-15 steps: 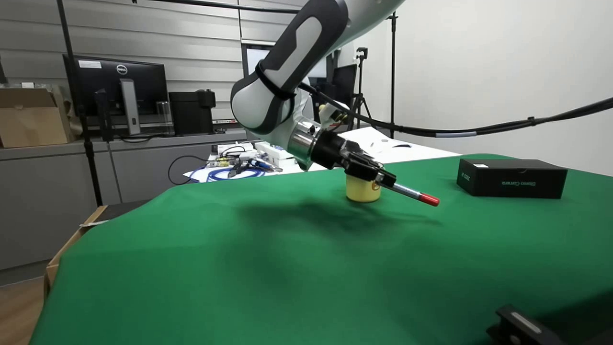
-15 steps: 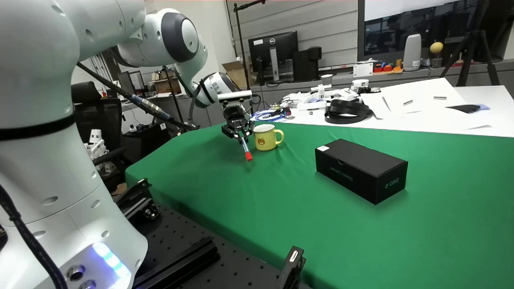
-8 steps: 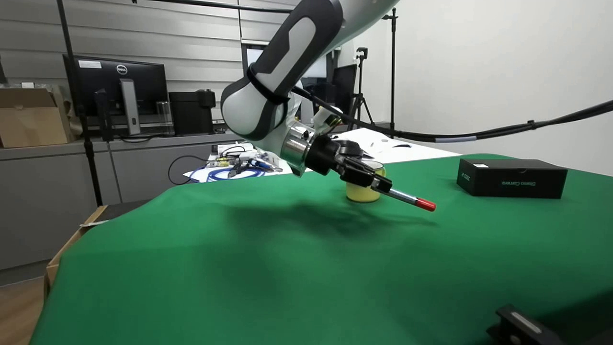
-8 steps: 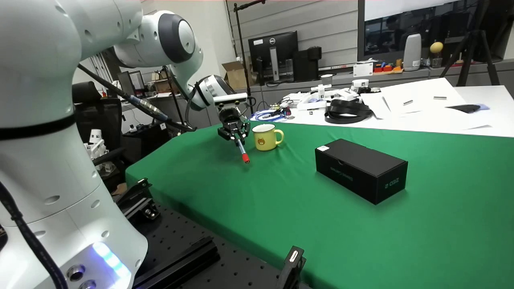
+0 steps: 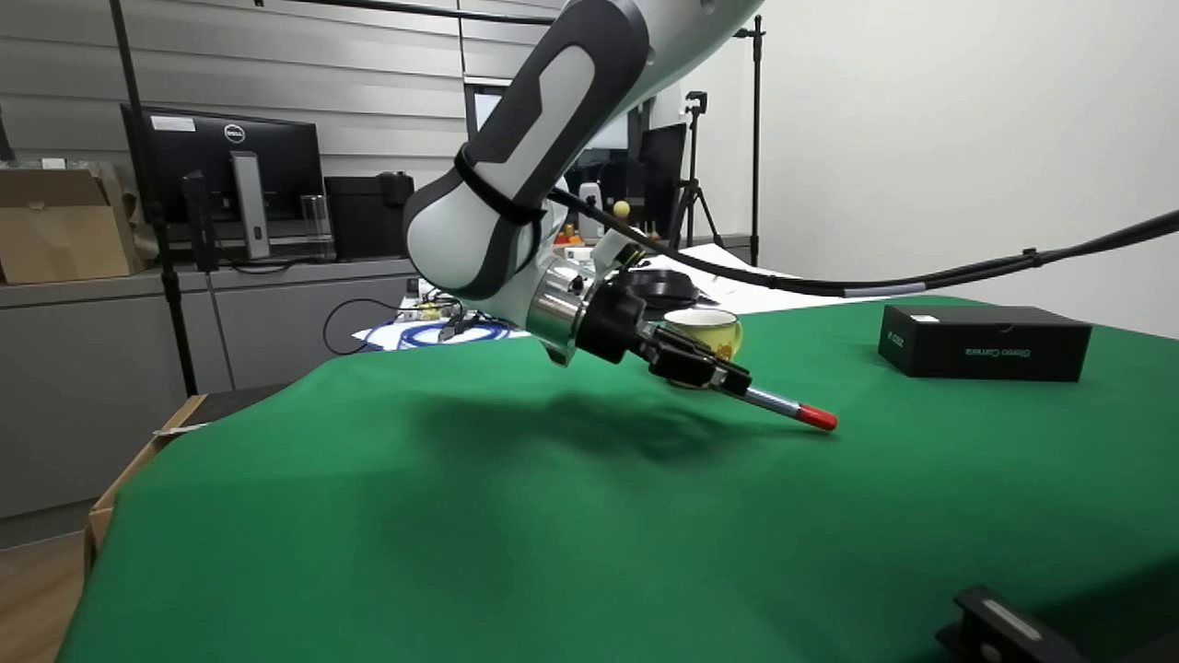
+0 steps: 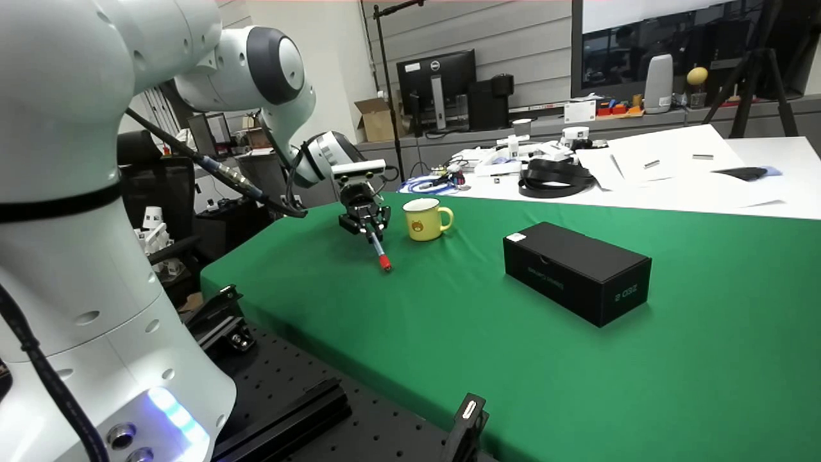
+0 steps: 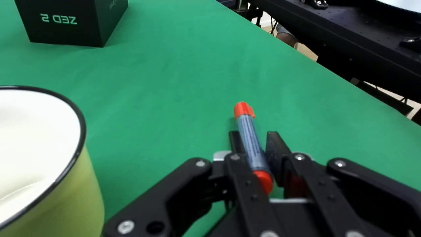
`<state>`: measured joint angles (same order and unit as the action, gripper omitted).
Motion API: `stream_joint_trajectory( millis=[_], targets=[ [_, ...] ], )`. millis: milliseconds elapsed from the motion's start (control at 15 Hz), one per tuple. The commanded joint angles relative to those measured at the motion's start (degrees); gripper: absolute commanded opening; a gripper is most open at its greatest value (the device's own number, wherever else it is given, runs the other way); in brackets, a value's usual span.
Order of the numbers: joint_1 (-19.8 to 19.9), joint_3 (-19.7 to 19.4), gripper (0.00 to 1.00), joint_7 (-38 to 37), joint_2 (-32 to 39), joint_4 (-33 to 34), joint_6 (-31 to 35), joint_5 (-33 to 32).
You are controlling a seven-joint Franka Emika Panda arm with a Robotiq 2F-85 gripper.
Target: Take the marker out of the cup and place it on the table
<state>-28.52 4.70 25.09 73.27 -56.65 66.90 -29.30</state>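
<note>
A slim grey, red-capped marker [image 5: 790,406], pinched by the black end effector [image 7: 255,143], has been lowered over the green-cloth desk [image 6: 449,340], beside a round, yellow, white-lined mug [image 6: 423,222].

The gripper [image 7: 255,144] holds the marker [image 7: 249,138] between its fingers [image 7: 277,146], red cap [image 7: 241,109] projecting beyond them. The yellow cup [image 7: 77,191] and black box [image 7: 65,29], both partly visible, are farther from the visible edge of the green table [image 7: 164,98] than the marker
</note>
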Motion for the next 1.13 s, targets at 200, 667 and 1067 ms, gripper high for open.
stream_joint_trajectory(
  millis=[200,667,1067],
  targets=[
    [-0.4,-0.1,0.75,-1.0,-6.1,-2.5,1.4,-0.8],
    [0.0,0.3,1.0,-1.1,-17.8,-5.8,3.5,-1.6],
    [-0.3,0.0,1.0,0.2,-18.8,-4.7,3.4,-1.1]
  ],
)
